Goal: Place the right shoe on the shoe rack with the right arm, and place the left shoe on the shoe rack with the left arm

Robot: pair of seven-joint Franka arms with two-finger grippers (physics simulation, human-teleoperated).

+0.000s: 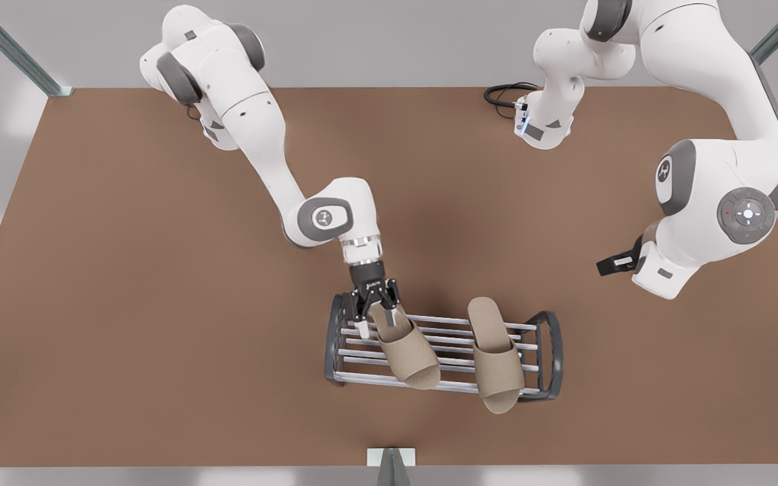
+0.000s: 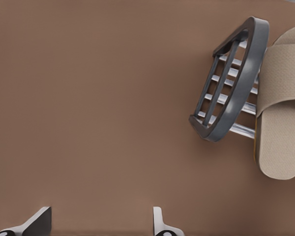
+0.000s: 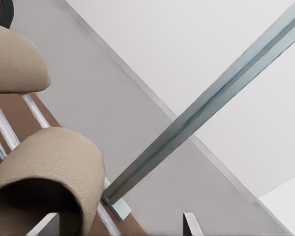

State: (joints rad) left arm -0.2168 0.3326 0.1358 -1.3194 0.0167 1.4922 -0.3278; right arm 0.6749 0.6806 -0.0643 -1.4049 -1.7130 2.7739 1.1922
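Note:
The shoe rack [image 1: 554,351] stands near the table's front edge with both beige slippers lying across its rods. The right shoe [image 1: 408,347] is on the front view's left half, its toe pointing to the front. My right gripper [image 1: 377,318] is open at its heel, one finger over the insole, the other outside the edge. In the right wrist view this shoe [image 3: 49,167] is close up, with the left shoe [image 3: 14,59] farther off over the rods [image 3: 34,110]. The left shoe [image 1: 497,361] lies on the other half. My left gripper [image 1: 613,263] hangs open and apart, at the front view's right. It faces the rack's end frame [image 2: 236,83] and the left shoe [image 2: 282,108].
The brown table [image 1: 125,304] spreads wide on both sides of the rack. A black cable [image 1: 504,94] lies at the back by an arm base. A metal post [image 1: 391,466] stands at the front edge, seen as a slanted bar [image 3: 206,113] in the right wrist view.

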